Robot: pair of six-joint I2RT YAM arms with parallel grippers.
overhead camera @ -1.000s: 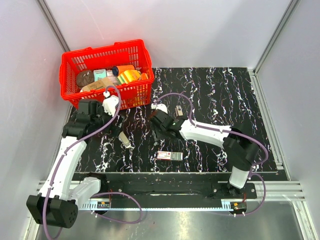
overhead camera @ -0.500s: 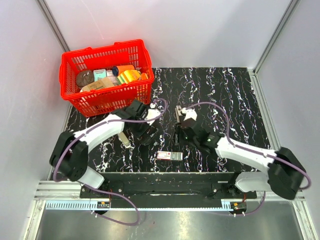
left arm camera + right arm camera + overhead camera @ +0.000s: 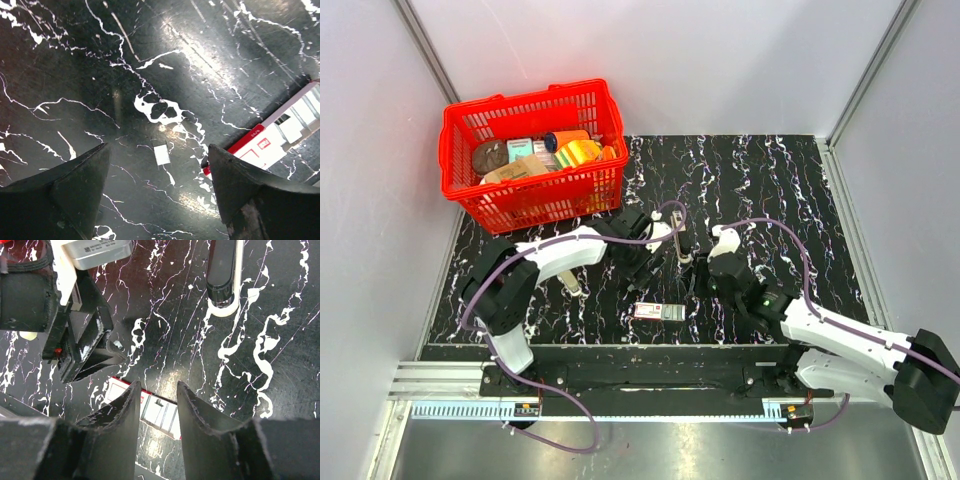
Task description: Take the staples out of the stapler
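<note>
The stapler lies on the black marbled mat between my two grippers. In the right wrist view it is a dark slim body on a pale rim at the upper right. My left gripper is open and empty just left of it, fingers wide apart over a tiny white rectangular piece on the mat. It also shows in the right wrist view. My right gripper is narrowly open and empty, hovering over the white box with red print.
The white printed box lies near the mat's front edge; its corner shows in the left wrist view. A small pale beige piece lies at left. A red basket of items stands at the back left.
My left gripper has swung right, from near the basket to beside the stapler. My right gripper has shifted right and toward the front, ending over the printed box.
</note>
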